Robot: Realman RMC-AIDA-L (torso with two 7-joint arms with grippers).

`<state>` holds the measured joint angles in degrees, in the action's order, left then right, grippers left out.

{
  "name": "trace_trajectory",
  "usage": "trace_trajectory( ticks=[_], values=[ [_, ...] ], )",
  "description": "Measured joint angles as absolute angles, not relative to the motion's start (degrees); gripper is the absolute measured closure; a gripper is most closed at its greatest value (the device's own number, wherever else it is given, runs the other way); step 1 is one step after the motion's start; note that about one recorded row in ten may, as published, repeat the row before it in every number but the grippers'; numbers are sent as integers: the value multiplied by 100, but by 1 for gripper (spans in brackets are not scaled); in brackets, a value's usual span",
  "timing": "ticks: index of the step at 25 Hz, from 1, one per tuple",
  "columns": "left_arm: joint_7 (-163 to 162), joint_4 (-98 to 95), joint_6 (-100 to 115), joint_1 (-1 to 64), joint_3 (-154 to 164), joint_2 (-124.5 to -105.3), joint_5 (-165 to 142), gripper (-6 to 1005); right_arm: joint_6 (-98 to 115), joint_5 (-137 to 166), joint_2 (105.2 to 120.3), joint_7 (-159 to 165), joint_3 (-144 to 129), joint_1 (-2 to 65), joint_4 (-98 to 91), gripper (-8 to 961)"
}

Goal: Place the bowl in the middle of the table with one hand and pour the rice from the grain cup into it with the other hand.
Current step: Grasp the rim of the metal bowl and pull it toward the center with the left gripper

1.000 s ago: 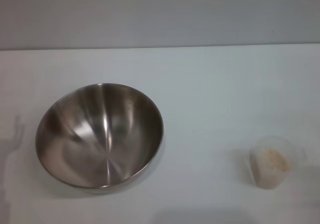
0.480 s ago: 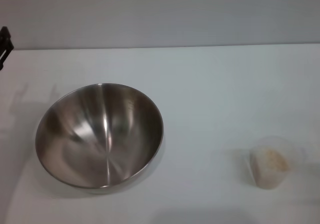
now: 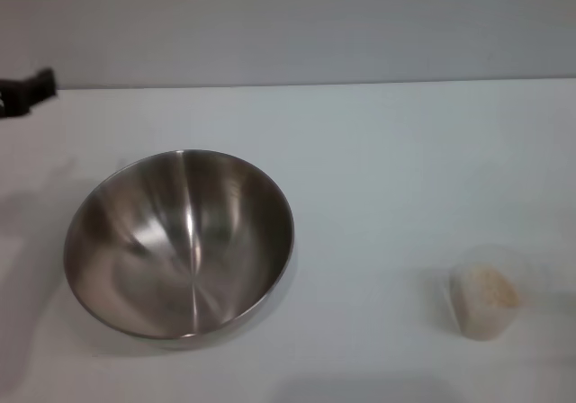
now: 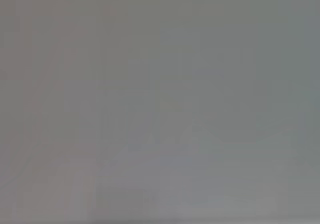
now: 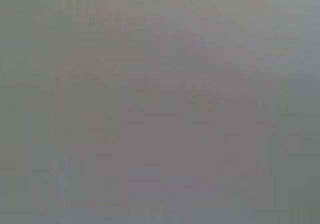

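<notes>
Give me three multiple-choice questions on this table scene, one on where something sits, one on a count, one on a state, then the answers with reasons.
1. Where does the bowl sit on the table?
A. robot's left part
B. robot's right part
C. against the wall

2. How many containers stand on the table?
A. one
B. two
C. three

3. Where is the rice now?
A. heaped in the bowl
B. spilled on the table
C. in the grain cup

Answers: 1 A, the head view shows it left of centre. 2 B, only bowl and grain cup. 3 C, the grains fill the cup; the bowl's inside is bare.
</notes>
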<state>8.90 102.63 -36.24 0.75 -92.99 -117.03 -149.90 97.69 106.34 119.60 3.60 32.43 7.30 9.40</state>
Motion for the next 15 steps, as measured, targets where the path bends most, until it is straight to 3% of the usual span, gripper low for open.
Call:
trace_trajectory(
  ticks=[6, 15],
  values=[
    [1783, 10388, -5884, 702, -10020, -11798, -14233, 243, 9728, 10634, 11953, 360, 3243, 761, 935, 135],
    [2356, 10265, -6113, 538, -9946, -11828, -14092, 242, 9602, 10634, 11953, 360, 3243, 807, 931, 135]
  ],
)
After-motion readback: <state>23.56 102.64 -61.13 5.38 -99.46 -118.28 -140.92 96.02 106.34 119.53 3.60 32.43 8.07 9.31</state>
